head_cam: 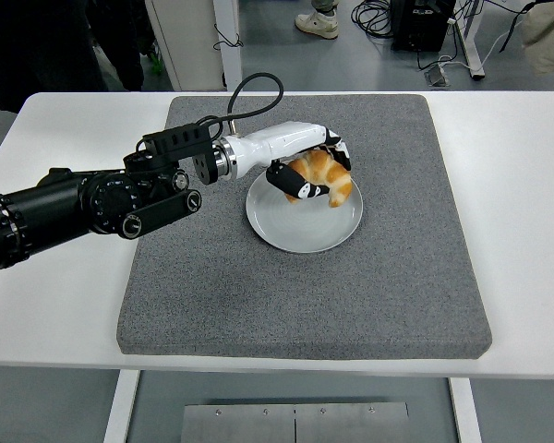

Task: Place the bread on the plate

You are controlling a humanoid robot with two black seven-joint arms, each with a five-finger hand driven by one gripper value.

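Observation:
A golden-brown croissant [329,177] is held in my left hand [309,172], whose fingers are curled around it. The hand and bread sit low over the far part of the pale grey round plate [295,226], which lies in the middle of the grey mat [305,295]. I cannot tell whether the bread touches the plate. My black left arm [92,203] reaches in from the left edge. The right arm does not show.
The grey mat covers most of the white table [65,305]. At the top, beyond the table, a person's shoes [316,20], cables and equipment stand on the floor.

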